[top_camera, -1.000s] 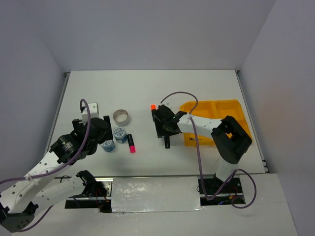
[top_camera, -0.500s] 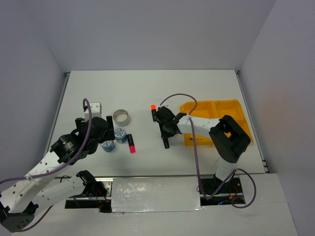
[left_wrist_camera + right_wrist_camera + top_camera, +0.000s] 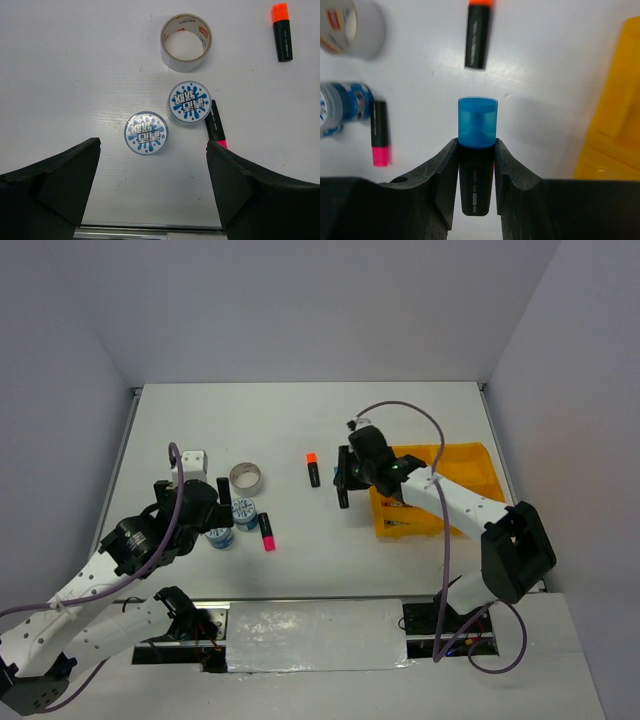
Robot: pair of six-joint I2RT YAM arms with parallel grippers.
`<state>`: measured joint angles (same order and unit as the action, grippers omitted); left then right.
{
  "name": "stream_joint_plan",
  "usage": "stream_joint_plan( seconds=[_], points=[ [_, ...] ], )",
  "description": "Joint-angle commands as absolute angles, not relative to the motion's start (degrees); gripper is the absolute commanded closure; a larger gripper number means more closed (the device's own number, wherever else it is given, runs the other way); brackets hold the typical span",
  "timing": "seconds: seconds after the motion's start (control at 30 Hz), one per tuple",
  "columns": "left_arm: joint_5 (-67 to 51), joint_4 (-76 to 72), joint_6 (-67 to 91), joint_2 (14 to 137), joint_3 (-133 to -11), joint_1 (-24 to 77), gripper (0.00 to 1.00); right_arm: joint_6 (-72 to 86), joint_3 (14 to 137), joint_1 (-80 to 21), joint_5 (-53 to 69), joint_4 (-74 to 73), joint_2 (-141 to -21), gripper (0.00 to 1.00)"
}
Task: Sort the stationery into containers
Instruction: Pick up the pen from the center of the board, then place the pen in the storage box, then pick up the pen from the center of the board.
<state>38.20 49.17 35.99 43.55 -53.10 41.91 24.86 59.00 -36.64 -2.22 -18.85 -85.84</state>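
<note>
My right gripper point(image 3: 476, 145) is shut on a black highlighter with a blue cap point(image 3: 477, 125), held above the table just left of the yellow-orange tray point(image 3: 470, 465). An orange-capped highlighter point(image 3: 312, 468) lies on the table beyond it. My left gripper point(image 3: 152, 145) hangs open over two blue-white round tubs point(image 3: 189, 102) point(image 3: 146, 132). A pink-capped highlighter point(image 3: 216, 125) lies beside the right-hand tub. The grey tape ring point(image 3: 186, 42) stands past the tubs.
The tray's edge point(image 3: 615, 115) shows at the right of the right wrist view. The table's near edge point(image 3: 150, 232) runs just below my left fingers. White walls close in the table at the back and both sides.
My right gripper has closed on the blue-capped highlighter and lifted it, its arm swinging out. The orange highlighter stays on the table. The left arm has hardly moved.
</note>
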Motion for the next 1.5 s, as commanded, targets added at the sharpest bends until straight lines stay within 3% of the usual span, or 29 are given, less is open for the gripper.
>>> stream_joint_plan(
  seconds=[0.0,0.2,0.43,0.57,0.7,0.93,1.03,1.07,1.13,1.27,1.47],
  points=[
    [37.35,46.93,34.63,42.72,-52.91,41.66,0.01,27.67,60.38,-31.65,-6.75,-18.01,-81.66,1.0],
    [36.83,46.67,34.45,42.54,-52.82,41.66,0.01,39.61,59.51,-22.51,-25.98,-17.84,-78.84,1.0],
    [35.24,45.7,33.4,42.45,-52.47,41.66,0.01,46.93,56.43,-15.56,-29.7,-13.8,-79.89,0.98],
    [34.98,45.7,33.22,42.54,-52.47,41.66,0.01,47.38,54.85,-14.33,-30.77,-11.97,-80.42,0.86],
    [34.37,45.26,32.78,42.1,-52.29,41.66,0.01,46.93,55.98,-13.62,-29.71,-13.0,-82.7,0.38],
    [34.28,45.18,32.78,42.36,-52.38,41.66,0.01,45.18,56.16,-13.89,-26.28,-12.04,-78.49,0.31],
    [35.85,45.88,33.4,42.1,-52.65,41.66,0.01,35.39,55.63,-18.95,-19.54,-2.6,-75.59,0.26],
    [36.38,46.14,33.83,41.93,-52.82,41.57,0.01,32.46,56.68,-21.07,-16.55,-1.59,-76.46,0.22],
    [38.05,47.02,35.33,41.66,-53.17,41.4,0.01,25.53,65.5,-26.16,-14.93,-4.63,-80.13,0.04],
    [42.18,49.48,38.14,40.35,-53.7,39.73,0.01,21.27,83.56,-37.41,-20.12,-22.46,-98.73,0.01],
    [40.61,47.46,37.0,38.23,-52.65,39.29,0.01,20.3,101.59,-39.73,-13.9,-31.98,-118.54,0.04]
  ],
)
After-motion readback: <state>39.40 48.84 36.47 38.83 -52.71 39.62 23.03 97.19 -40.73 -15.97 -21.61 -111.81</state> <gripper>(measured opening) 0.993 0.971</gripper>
